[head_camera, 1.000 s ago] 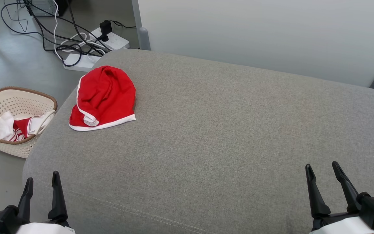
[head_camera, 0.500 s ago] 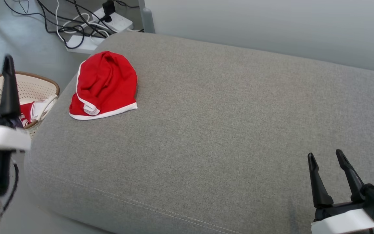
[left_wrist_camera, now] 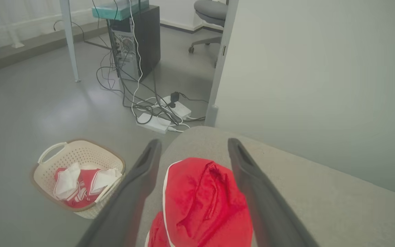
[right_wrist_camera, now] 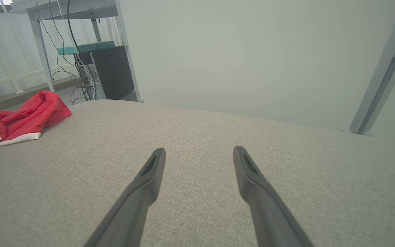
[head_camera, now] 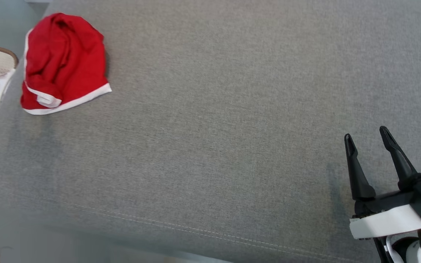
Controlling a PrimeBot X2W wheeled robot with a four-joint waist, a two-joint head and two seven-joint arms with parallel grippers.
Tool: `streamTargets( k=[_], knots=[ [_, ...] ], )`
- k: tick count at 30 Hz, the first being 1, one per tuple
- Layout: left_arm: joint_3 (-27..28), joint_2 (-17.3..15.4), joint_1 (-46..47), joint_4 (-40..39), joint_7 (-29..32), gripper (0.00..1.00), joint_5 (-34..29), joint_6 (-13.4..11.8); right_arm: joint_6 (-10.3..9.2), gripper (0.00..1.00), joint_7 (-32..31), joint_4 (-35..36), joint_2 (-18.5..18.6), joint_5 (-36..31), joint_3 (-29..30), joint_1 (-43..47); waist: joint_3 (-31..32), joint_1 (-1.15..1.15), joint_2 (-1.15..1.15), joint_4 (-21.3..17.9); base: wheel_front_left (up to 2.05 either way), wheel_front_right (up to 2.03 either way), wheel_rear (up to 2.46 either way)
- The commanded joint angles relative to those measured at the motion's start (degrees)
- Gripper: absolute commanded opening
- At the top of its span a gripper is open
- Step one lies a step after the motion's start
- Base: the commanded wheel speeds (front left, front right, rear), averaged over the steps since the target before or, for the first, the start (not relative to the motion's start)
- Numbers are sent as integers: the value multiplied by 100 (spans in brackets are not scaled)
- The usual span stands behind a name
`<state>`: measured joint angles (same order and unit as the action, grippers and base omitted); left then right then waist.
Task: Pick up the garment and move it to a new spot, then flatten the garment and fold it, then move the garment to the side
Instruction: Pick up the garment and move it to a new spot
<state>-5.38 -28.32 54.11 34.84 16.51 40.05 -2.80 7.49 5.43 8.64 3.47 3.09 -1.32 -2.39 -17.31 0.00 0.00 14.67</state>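
Between the long dark fingers of your left gripper [left_wrist_camera: 194,142], which stand wide apart and hold nothing, you now see the crumpled red garment with white trim [left_wrist_camera: 204,199]. One second ago this gripper rested low at the near edge; it has since come toward the garment, which lies untouched at the left end of the grey fabric cushion [head_camera: 232,128]. Your right gripper [head_camera: 366,132], also spread and empty, stays well apart. I judge that the pick-up is only beginning.
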Motion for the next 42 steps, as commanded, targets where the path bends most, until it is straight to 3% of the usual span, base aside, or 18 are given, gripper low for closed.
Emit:
streamTargets(
  k=[1,7,15,16,17,18,25,32,36,42],
  knots=[
    [211,-413,281,203,64,100,85,66,0,100,-34,205,78,-25,-190,-186,-529,0,0,-394,0,0,0],
    [290,-542,503,1447,241,100,273,285,0,100,-118,358,201,-75,-250,-398,-1170,0,0,-632,0,0,0],
    [297,-350,845,2732,485,100,508,533,0,100,-249,581,360,-180,-278,-653,-1746,0,0,-593,0,0,0],
    [275,-345,889,2840,536,87,503,537,0,100,-257,590,366,-186,-285,-671,-1767,0,0,-590,0,0,0],
    [262,-342,932,2933,566,49,504,547,0,100,-263,596,371,-191,-292,-689,-1786,0,0,-587,0,0,0],
    [241,-346,971,3009,551,0,485,547,0,100,-268,601,375,-195,-295,-703,-1800,0,0,-581,0,0,0],
    [20,-428,1287,3188,53,0,267,767,0,100,-269,565,358,-187,-296,-742,-1769,0,0,-502,0,0,0],
    [-156,-479,1404,2944,-928,0,167,992,0,100,-80,354,250,-103,-216,-715,-1262,0,0,-454,0,0,0],
    [-255,-332,1200,2673,-1354,0,220,1020,0,100,17,217,177,-58,-150,-651,-953,0,0,-428,0,0,0],
    [-572,204,106,1665,-2121,0,286,1026,0,100,187,-45,34,42,-168,-458,-358,0,0,-518,0,0,0]
  ],
)
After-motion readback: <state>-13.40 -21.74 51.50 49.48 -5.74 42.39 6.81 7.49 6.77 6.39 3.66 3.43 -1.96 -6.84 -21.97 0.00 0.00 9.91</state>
